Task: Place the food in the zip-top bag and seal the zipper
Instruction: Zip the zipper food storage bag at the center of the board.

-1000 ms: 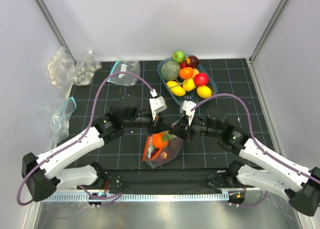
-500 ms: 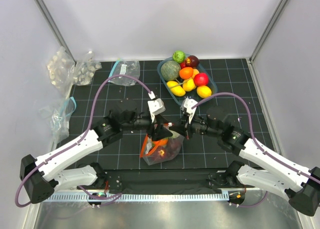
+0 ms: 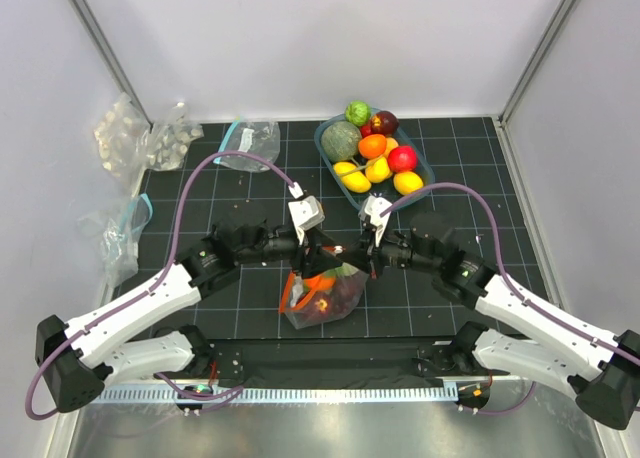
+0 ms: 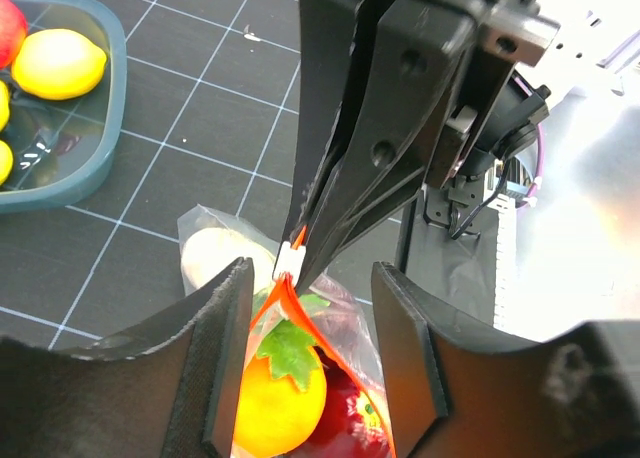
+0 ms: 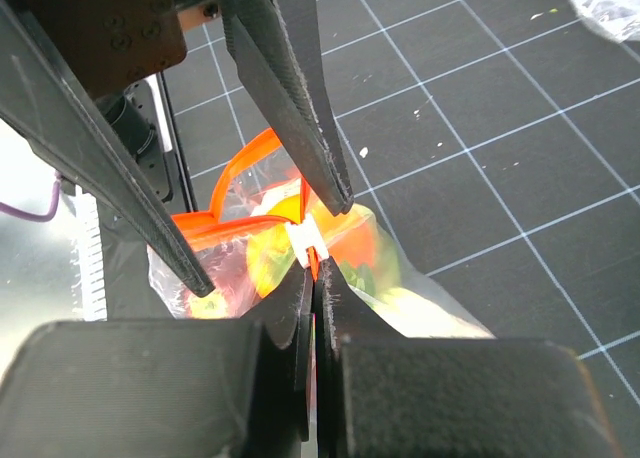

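The zip-top bag [image 3: 322, 298] lies near the front middle, its mouth held up. It holds an orange with a green leaf [image 4: 275, 378], a red fruit [image 4: 340, 418] and the white oblong vegetable [image 4: 215, 253]. My right gripper [image 5: 315, 273] is shut on the end of the orange-red zipper [image 5: 235, 223], just behind its white slider [image 5: 310, 240]; it also shows in the top view [image 3: 352, 256]. My left gripper [image 4: 312, 270] is open, its fingers [image 4: 215, 368] straddling the zipper by the slider [image 4: 289, 263]; it also shows in the top view [image 3: 318, 254].
A blue-grey bowl [image 3: 428, 166] at the back holds more food: cabbage [image 3: 341, 139], oranges, lemons [image 3: 407, 183], a red apple [image 3: 402, 158]. Other clear bags with teal strips lie at back left [image 3: 248, 138] and left [image 3: 120, 233]. White walls enclose the table.
The bag's mouth is still held up and the bag lies almost as before beneath both grippers. My left gripper has shifted slightly left and now straddles the zipper. The right gripper keeps its hold.
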You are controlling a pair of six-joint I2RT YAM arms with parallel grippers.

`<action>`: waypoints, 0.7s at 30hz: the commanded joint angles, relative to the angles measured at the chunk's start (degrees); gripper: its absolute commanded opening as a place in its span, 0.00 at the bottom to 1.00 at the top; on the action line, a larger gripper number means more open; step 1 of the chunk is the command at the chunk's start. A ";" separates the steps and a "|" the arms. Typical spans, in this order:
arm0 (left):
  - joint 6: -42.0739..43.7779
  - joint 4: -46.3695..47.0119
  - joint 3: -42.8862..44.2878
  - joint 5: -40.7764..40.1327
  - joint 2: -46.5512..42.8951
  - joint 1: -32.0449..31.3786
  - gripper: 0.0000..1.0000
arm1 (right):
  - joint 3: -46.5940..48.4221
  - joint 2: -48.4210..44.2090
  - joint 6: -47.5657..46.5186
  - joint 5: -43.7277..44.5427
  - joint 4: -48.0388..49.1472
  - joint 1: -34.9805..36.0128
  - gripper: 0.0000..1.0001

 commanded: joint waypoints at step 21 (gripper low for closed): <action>0.51 0.92 1.16 -4.08 1.01 -0.12 0.06 | 2.07 -0.97 0.28 0.03 5.55 0.15 0.01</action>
